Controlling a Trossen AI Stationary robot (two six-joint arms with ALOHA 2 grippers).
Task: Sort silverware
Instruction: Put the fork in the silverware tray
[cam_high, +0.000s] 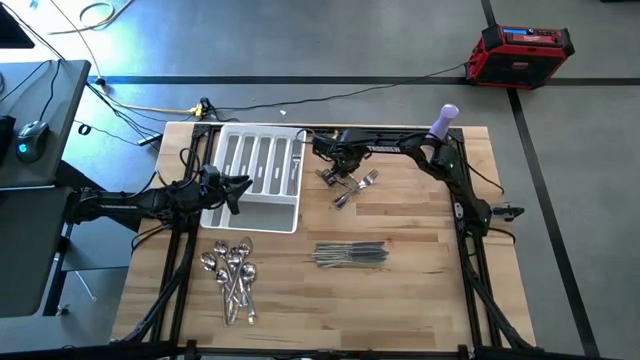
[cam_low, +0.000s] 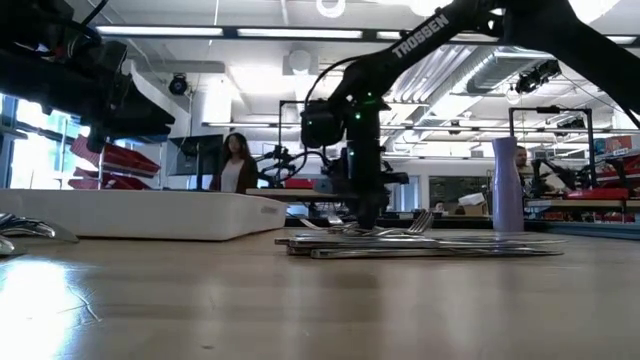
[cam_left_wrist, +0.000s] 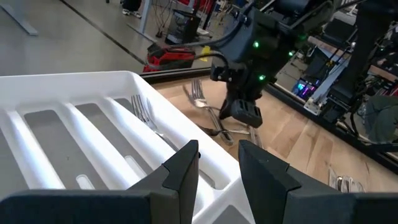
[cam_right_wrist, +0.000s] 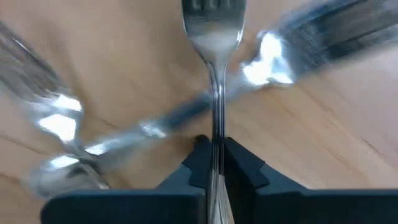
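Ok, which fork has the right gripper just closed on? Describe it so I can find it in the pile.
Start at the white tray toward the table's far edge; just to its right lies a small heap of forks. The right gripper is down on that heap, shut on one fork. In the right wrist view its handle runs straight between the fingers, while its neighbours lie crossed at angles.

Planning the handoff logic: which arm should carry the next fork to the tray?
Right: its end effector is shut on a fork in the fork pile; the left end effector hovers empty over the tray.

Shiny metal fork (cam_right_wrist: 214, 37), wooden table (cam_high: 420, 215)
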